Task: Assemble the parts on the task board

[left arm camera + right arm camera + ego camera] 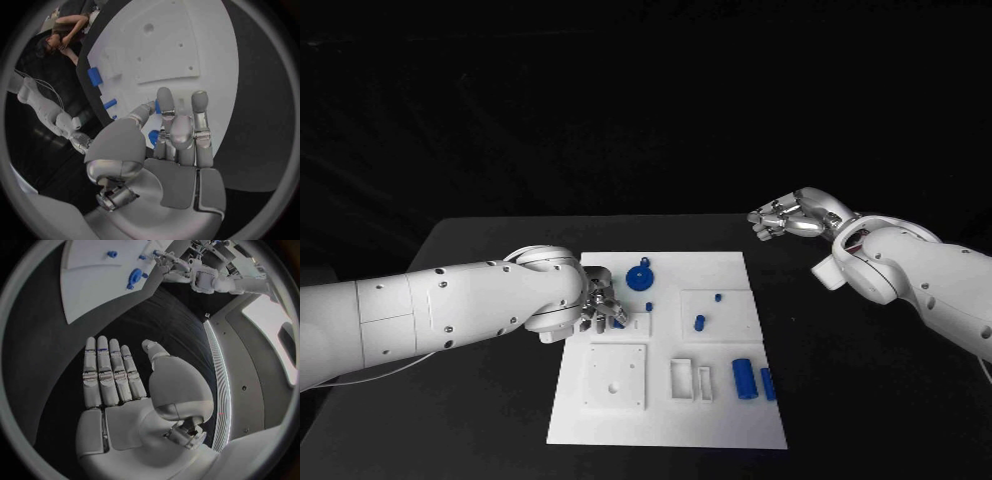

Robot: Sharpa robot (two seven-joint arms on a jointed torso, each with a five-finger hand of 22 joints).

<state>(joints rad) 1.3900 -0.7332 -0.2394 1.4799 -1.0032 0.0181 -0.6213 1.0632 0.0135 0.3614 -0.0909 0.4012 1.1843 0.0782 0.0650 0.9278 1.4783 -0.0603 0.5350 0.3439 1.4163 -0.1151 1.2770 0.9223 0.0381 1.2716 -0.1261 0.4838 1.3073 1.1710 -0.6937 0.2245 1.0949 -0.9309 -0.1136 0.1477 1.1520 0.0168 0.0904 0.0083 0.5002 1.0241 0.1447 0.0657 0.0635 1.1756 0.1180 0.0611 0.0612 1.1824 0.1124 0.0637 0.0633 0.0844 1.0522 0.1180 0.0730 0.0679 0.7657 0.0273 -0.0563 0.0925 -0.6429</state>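
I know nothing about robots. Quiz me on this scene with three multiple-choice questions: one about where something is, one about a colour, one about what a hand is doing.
1. Where is the left hand?
A. over the task board's left edge
B. off the table
C. beside the right hand

2. What colour are the small parts on the board?
A. red
B. blue
C. green

3. How is the right hand set?
A. wrapped round a part
B. pressing on the board
C. open, holding nothing

Answers:
1. A: the head view shows its fingers over the white board's left side.
2. B: every small piece on the board is blue.
3. C: the right wrist view shows its fingers straight, nothing in them, above bare black table.
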